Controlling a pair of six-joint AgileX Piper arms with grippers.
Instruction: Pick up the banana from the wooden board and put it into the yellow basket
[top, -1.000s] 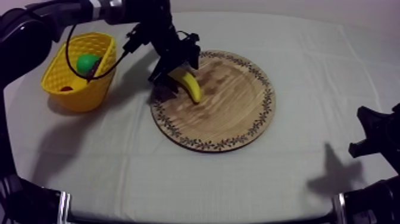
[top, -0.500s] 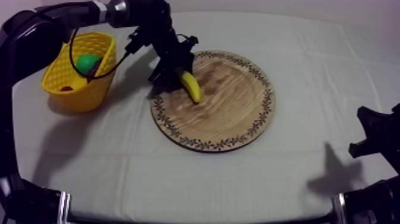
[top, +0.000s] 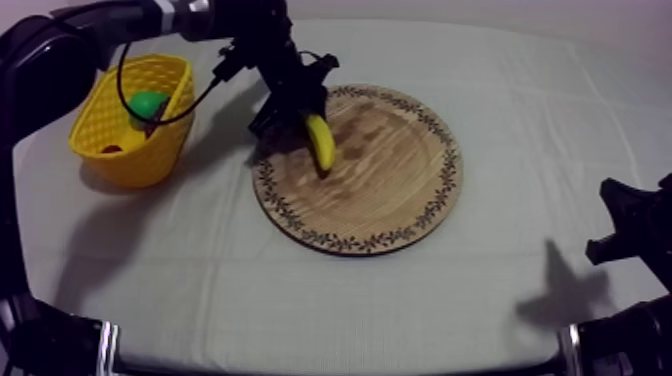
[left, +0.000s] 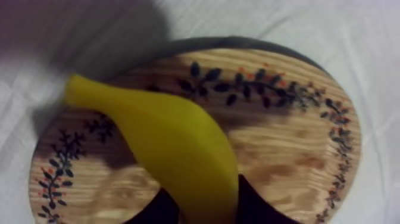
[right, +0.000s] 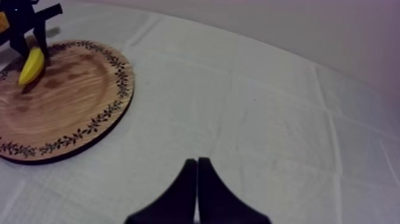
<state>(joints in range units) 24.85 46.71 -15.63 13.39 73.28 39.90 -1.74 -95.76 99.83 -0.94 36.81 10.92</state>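
While closed round the banana (top: 320, 143), the left gripper (top: 303, 114) stands over the rim of the board (top: 390, 200); the right gripper (right: 197, 162), fingers pressed together, holds nothing.

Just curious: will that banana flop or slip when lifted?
Probably stiff: the banana, gripped near its middle by the left end effector, shows no sag. Its smooth skin might slip. Being curved, it would likely rock, not roll.
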